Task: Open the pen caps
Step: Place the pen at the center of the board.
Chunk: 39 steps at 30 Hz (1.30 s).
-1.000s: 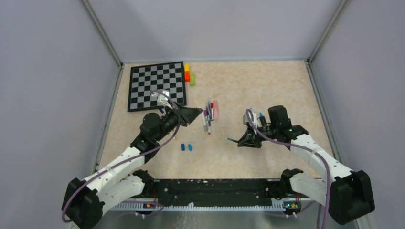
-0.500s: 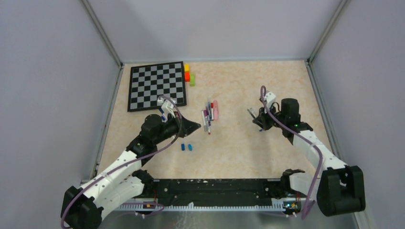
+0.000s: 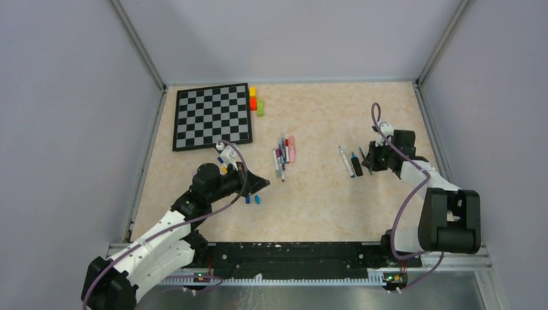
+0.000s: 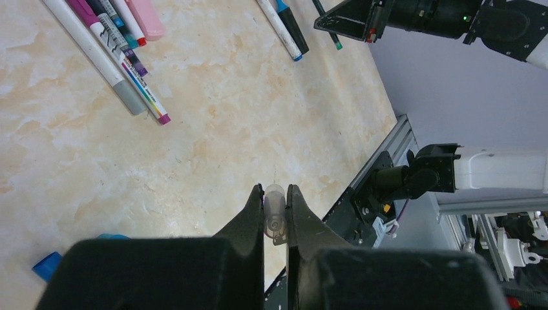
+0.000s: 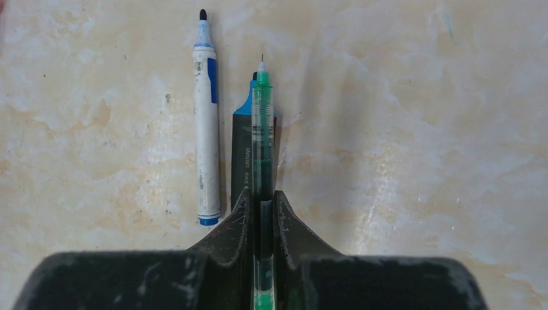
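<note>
Your left gripper (image 4: 276, 194) is closed down to a narrow gap on a small clear cap (image 4: 274, 216), pinched between the fingertips. Only the left wrist view shows this; from above the cap is too small to make out. The top view tells you instead where that gripper sits: just at 1 o'clock of two blue caps (image 3: 247, 199) lying side by side on the table (image 3: 323, 206). The bundle of pens (image 3: 283, 155) lies up at about 1 o'clock from it. Your right gripper (image 5: 262, 200) is clamped tight on a thin green pen (image 5: 262, 129), uncapped, its needle tip pointing to 12 o'clock in the right wrist view. Directly under that pen lies a dark marker (image 5: 242, 161) with a blue tip; you cannot tell whether the two touch. A white marker (image 5: 207, 129), also uncapped, lies just at 9 o'clock of it. From above, these two markers sit parallel at 9 o'clock of the right gripper, well apart from the bundle. The chessboard (image 3: 212, 116) and coloured blocks (image 3: 255, 100) occupy the table's 11 o'clock corner.
</note>
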Each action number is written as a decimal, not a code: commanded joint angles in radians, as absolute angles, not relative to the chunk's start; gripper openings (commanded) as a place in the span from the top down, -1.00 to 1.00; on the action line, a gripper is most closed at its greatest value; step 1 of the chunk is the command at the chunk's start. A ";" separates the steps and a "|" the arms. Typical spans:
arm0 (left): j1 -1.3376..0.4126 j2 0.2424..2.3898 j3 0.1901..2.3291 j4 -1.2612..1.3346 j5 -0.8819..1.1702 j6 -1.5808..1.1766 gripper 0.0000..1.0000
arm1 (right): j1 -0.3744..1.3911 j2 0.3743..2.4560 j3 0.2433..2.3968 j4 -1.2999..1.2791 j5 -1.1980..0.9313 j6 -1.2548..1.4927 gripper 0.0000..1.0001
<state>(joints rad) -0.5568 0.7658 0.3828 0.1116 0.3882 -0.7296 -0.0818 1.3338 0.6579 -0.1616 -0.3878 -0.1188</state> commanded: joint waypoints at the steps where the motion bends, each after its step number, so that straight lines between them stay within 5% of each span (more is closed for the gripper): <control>1: -0.554 0.772 0.373 0.141 0.418 -0.687 0.89 | -0.091 1.390 0.721 -0.139 -0.358 -0.112 1.00; 19: -0.553 0.771 0.356 0.123 0.437 -0.675 0.92 | -0.095 1.541 0.791 -0.185 -0.396 -0.100 0.43; 29: -0.554 0.839 0.426 0.016 0.479 -0.616 0.94 | -0.107 1.493 0.798 -0.205 -0.432 -0.097 0.25; 39: -0.621 0.952 0.502 -0.140 0.339 -0.572 0.95 | -0.117 1.409 0.819 -0.307 -0.527 -0.249 -0.19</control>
<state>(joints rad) -0.5766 0.9203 0.4400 -0.0837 0.4217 -0.6113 -0.1036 1.4639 0.7685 -0.2623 -0.4652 -0.1635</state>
